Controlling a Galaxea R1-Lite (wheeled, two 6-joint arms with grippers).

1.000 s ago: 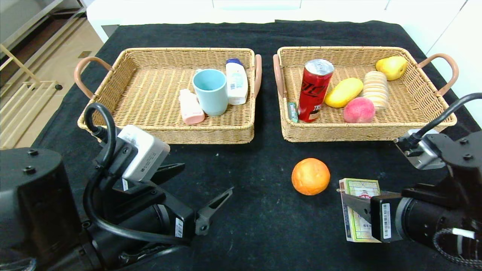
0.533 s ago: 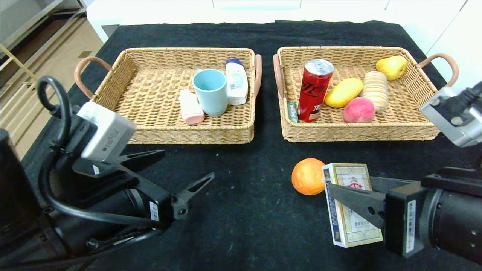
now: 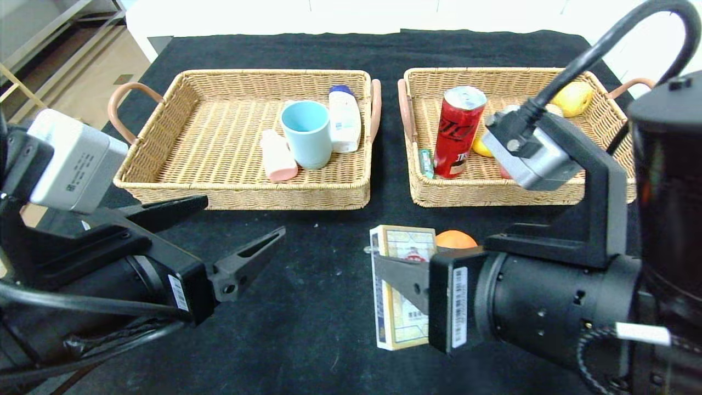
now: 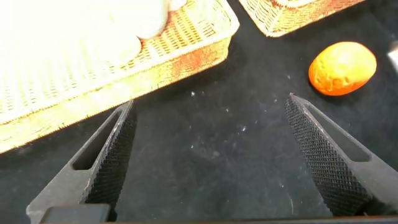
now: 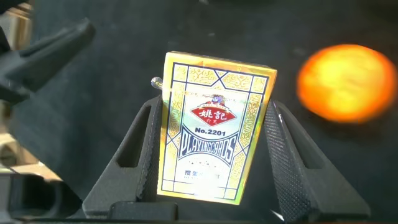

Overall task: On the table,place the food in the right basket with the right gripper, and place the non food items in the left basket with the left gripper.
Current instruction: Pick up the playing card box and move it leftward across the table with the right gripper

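Black cloth covers the surface (image 3: 340, 340). Near its front left corner hovers the left claw (image 3: 219, 241), its jaws spread wide around nothing. Toward the far left edge sits the left woven wicker basket (image 3: 181, 131), holding a light blue cup (image 3: 307, 133), a pink tube (image 3: 278, 156) and a white bottle (image 3: 344, 118). At the front middle, the right claw (image 3: 392, 274) is clamped on a gold box of playing cards (image 3: 399, 285), held above the cloth. Just behind the box lies a round orange fruit (image 3: 455, 240). Toward the far right edge, the right woven wicker basket (image 3: 548, 189) holds a red drink can (image 3: 458, 129).
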